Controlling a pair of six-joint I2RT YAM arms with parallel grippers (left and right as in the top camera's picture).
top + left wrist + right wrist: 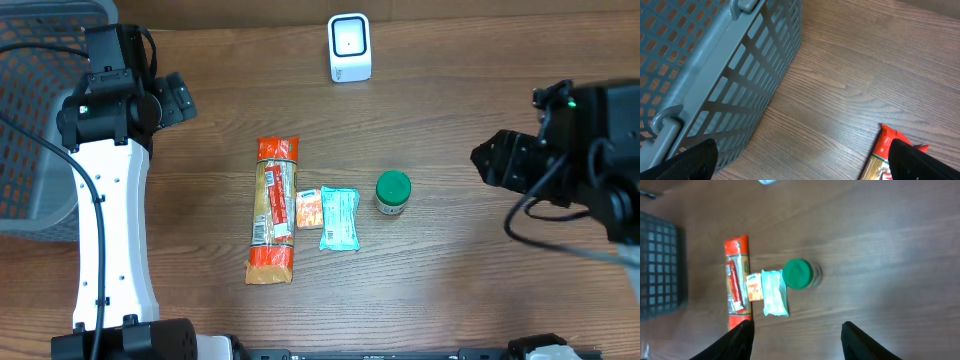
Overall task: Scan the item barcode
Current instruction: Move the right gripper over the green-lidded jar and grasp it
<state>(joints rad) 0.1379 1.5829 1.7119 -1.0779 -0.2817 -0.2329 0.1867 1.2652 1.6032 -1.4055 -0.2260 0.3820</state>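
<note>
I had both tools open. The left tool [801,145] hung with its fingers [690,160] spread wide and nothing between them. It was above bare desk [850,75], beside the grey basket [715,65] at the desk's far left corner. The right tool [796,326] hung toward the right edge of the desk, jaws apart and holding nothing, clear of every item.

The four items lay in a row about the middle of the desk. Nearest the left edge was the long pasta pack [273,210], orange at both ends, lying lengthwise from the far edge toward the near one. Just beside it lay a small orange packet [309,209], then a teal packet [339,218]. These two were so close that I could not tell whether they touched. The green-lidded jar [393,192] stood upright, slightly apart from the teal packet and closest of the four to the right tool.

The white scanner [349,47] stood near the far edge, well apart from the items and roughly in line with the teal packet. The labels were too small for me to pick out a barcode.
</note>
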